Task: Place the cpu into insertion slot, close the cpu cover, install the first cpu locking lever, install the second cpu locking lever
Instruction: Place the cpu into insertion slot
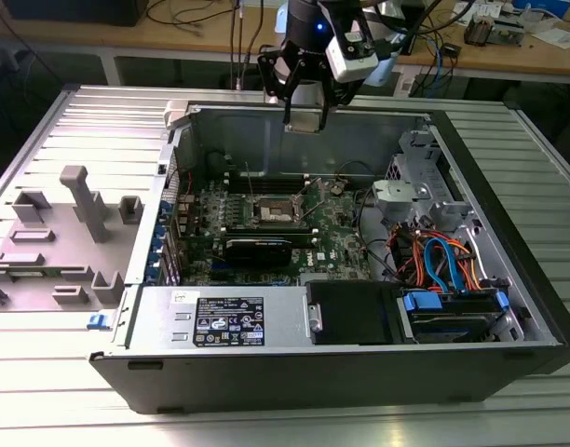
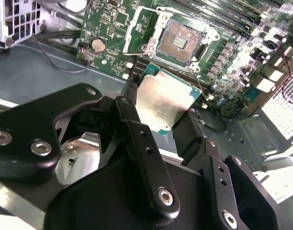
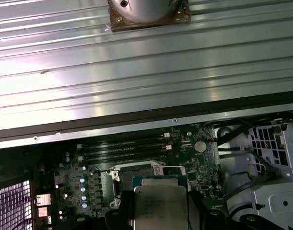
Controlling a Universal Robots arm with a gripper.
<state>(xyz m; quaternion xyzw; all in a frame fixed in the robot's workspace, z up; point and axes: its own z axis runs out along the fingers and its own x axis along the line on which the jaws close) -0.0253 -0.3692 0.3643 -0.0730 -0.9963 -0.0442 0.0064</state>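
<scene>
2 black fingers [image 2: 127, 108] of the hand [image 2: 161, 115] clamp the cpu [image 2: 168, 96] by opposite edges, high over the motherboard, short of the open insertion slot [image 2: 177, 43]. Light, stiff and thin; probably fragile underneath, so edge holds suit it.

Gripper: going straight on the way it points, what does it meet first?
Likely the insertion slot on the green motherboard. The gripper points down into the case holding the cpu, so the chip would touch first; in the second wrist view the slot lies just beyond it. Depth is unclear.
</scene>
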